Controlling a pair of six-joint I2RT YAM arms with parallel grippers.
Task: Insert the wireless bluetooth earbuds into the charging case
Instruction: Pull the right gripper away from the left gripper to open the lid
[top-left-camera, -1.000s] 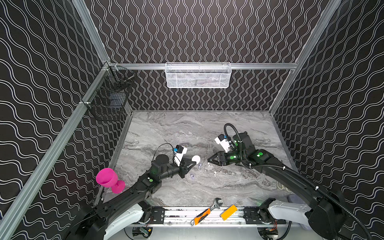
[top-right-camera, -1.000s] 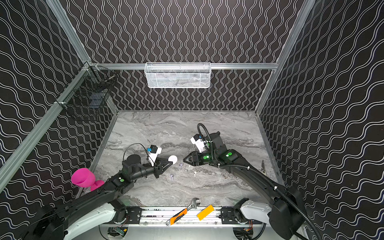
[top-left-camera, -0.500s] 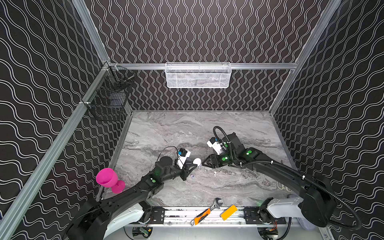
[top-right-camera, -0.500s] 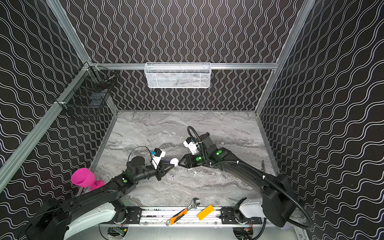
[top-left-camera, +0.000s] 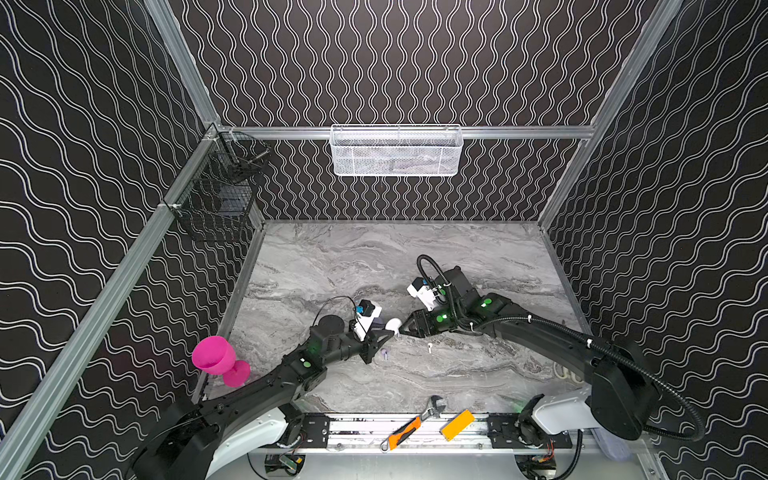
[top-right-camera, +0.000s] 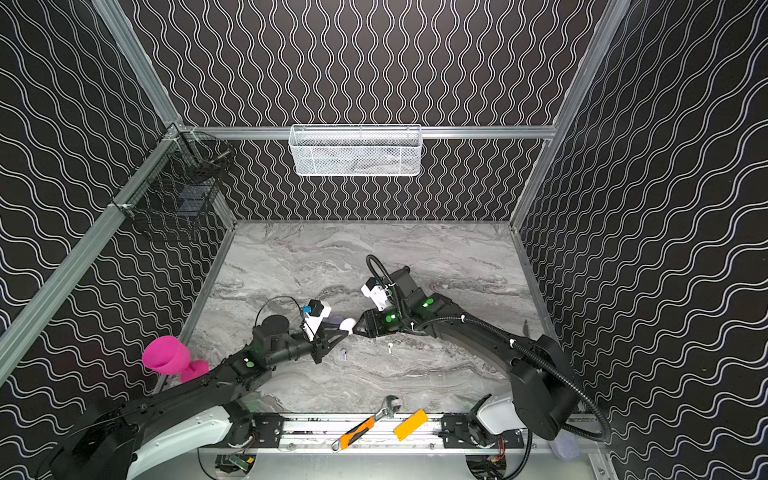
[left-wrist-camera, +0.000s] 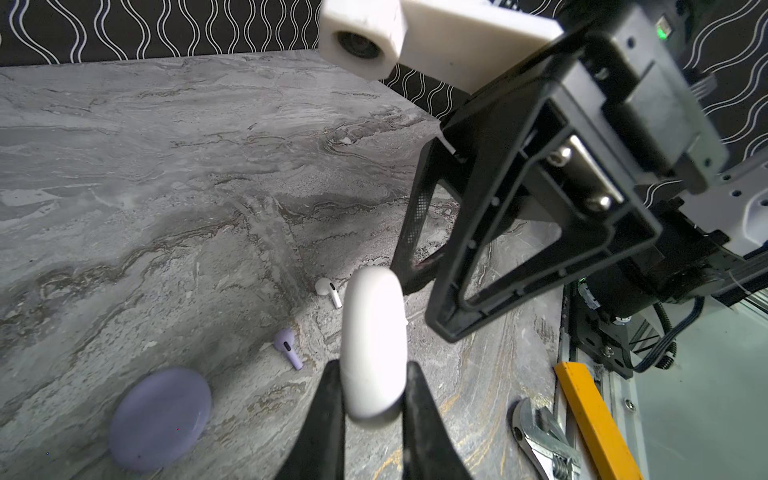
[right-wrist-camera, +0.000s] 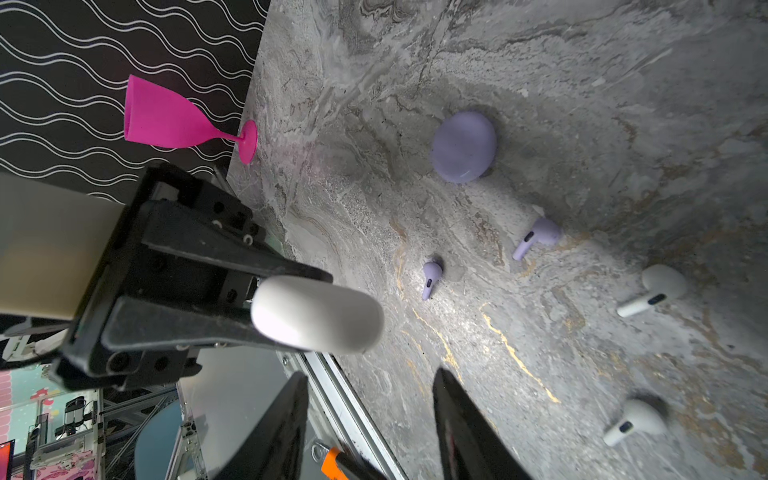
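My left gripper (left-wrist-camera: 372, 368) is shut on a white round charging case (left-wrist-camera: 372, 345), held on edge above the marble table; both top views show the case (top-left-camera: 392, 324) (top-right-camera: 347, 323) at mid-table. The right gripper (right-wrist-camera: 370, 374) is open and empty, its tips just short of the case's (right-wrist-camera: 318, 313) free end. On the table lie two lavender earbuds (right-wrist-camera: 432, 274) (right-wrist-camera: 538, 237) and two white earbuds (right-wrist-camera: 656, 291) (right-wrist-camera: 633, 419). A shut lavender case (right-wrist-camera: 463, 146) lies flat beyond them. In a top view only one lavender earbud (top-left-camera: 384, 353) and one white earbud (top-left-camera: 430, 345) show.
A pink goblet (top-left-camera: 216, 357) stands at the table's left edge. An orange-handled wrench (top-left-camera: 432, 405) and a yellow block (top-left-camera: 457, 424) lie on the front rail. A white wire basket (top-left-camera: 395, 151) hangs on the back wall, a black one (top-left-camera: 220, 195) on the left.
My right gripper has moved left across the table up to the white case. The left gripper has kept its hold, with the case staying about where it was.
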